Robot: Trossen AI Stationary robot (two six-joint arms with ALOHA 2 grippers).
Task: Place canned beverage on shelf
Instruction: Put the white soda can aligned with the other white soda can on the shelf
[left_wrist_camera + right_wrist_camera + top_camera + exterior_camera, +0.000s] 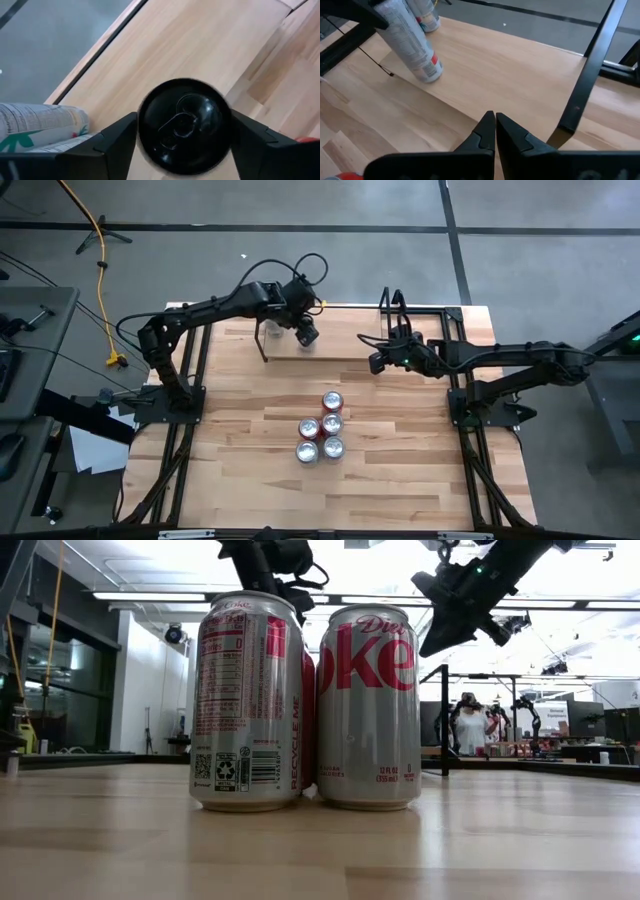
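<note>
My left gripper [307,333] reaches over the shelf [340,345], a pale plank on thin black rods at the table's far middle. It is opening around a white can with a black top [184,125]. In the right wrist view this can [412,47] is upright at the plank. A second can [427,19] stands on the plank beside it, also in the left wrist view [40,125]. My right gripper [495,117] hovers shut at the shelf's right end [376,364], holding nothing. My left gripper has the can between its two fingers [120,137], one on each opposite side of the wall [141,127] just below the black top. The fingers slant down from above. The can is upright, its lower end [431,72] at the plank; whether it rests there I cannot tell.
Several Diet Coke cans [322,427] stand grouped at the table's middle, filling the low view [368,705]. A black rod upright [580,95] of the shelf stands close beside my right gripper. Bare plank [510,75] lies between the two grippers.
</note>
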